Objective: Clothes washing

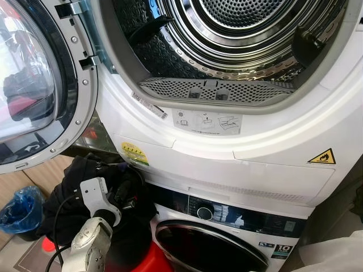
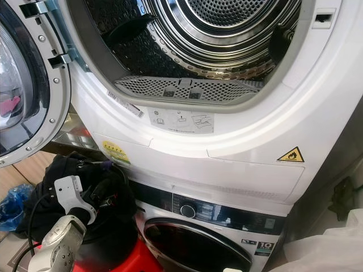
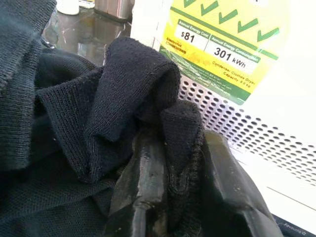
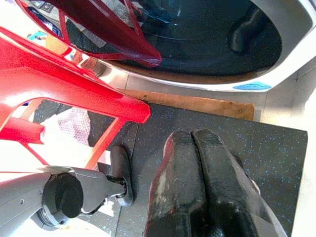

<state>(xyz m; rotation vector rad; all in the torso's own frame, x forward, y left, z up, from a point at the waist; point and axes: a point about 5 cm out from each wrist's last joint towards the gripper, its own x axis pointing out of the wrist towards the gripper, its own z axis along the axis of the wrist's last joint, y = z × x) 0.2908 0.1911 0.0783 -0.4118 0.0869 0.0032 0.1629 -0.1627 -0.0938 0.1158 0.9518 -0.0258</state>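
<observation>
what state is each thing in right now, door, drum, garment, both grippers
dryer door: swung open to the robot's left
dryer drum: looks empty
washer door: closed
black garment: bunched, pinched by the left gripper
left gripper: shut on the garment, below the dryer
right gripper: shut, holding nothing, pointing at the floor

Both head views are being lit brightly and evenly, and the white dryer front point(image 1: 272, 153) is being rendered almost without shadow. Glare is being thrown off the steel drum point(image 1: 238, 34) and the open door's glass point(image 1: 28, 85). The black garment point(image 3: 74, 128) is being shown sharp but dark, while the energy label point(image 3: 222, 44) is being slightly overexposed. Straight edges are being bowed toward the frame borders.
</observation>
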